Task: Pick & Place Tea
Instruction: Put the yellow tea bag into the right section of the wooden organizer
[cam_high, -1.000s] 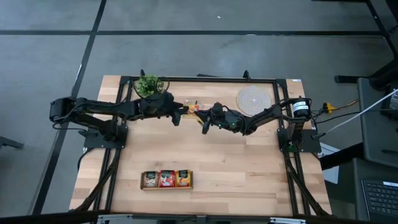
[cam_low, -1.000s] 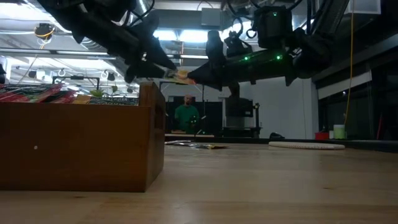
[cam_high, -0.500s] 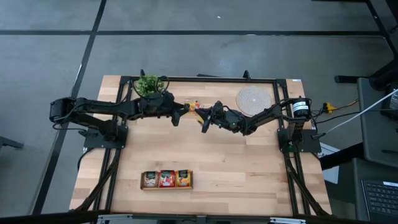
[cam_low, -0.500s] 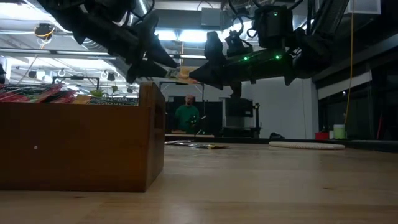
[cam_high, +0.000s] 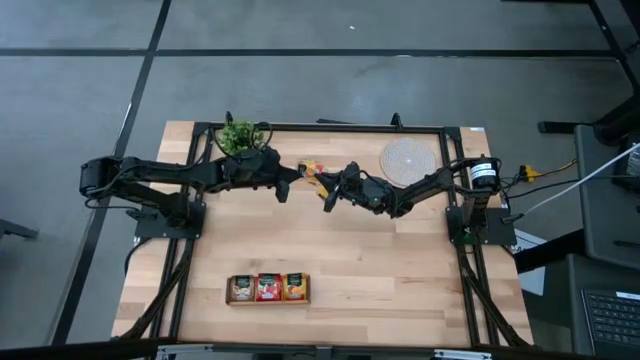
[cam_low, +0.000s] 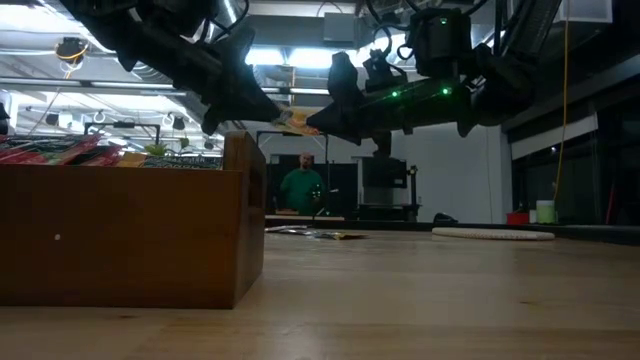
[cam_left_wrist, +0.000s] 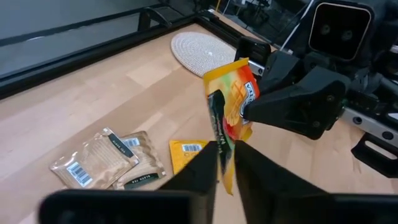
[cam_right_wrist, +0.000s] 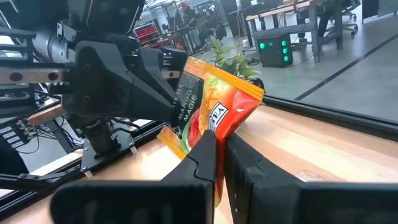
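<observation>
Sachet (cam_left_wrist: 234, 99) pinched by both jaws, left gripper (cam_high: 300, 172), right gripper (cam_high: 322, 186), above table (cam_high: 400, 260).

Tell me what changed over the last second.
Very little. The yellow-orange sachet stays pinched in mid-air by the right gripper, and the left gripper has now closed on it too; the two have edged slightly closer together above the table's far edge. The loose sachets, wooden tray and woven mat have not moved.
</observation>
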